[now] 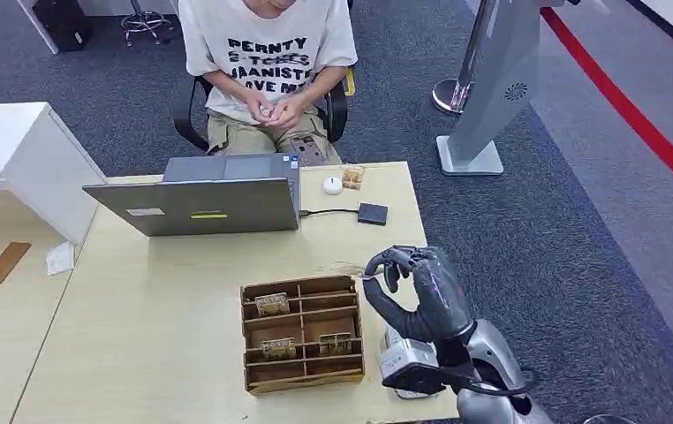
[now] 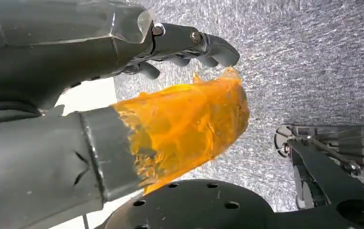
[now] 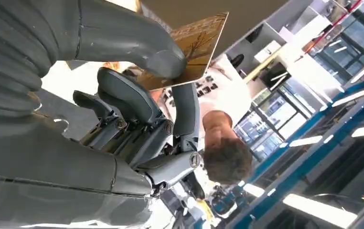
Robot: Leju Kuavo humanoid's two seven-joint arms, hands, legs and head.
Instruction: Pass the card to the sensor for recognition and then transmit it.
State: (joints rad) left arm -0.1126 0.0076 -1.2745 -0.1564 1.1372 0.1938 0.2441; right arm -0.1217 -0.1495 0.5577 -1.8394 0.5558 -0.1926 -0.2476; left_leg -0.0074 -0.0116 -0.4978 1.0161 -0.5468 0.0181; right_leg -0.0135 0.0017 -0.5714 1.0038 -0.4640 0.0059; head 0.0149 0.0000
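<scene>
Right hand (image 1: 421,291) dark grey, glossy, with jointed dark fingers (image 1: 384,262); below it a silver forearm (image 1: 492,371) with a white labelled block and a thin black cable looping along the wrist. Seen in the right wrist view as a grey ribbed cover (image 3: 8,57), a thick grey thumb (image 3: 137,47) and darker fingers (image 3: 123,100) joined with small round silver screws. Left hand (image 2: 123,71) dark grey too, with a smooth shell, silver screws at the finger bases and rounded dark fingertips (image 2: 223,52). Left thumb (image 2: 185,124) thick and grey, wrapped at its end in crinkled translucent orange tape.
</scene>
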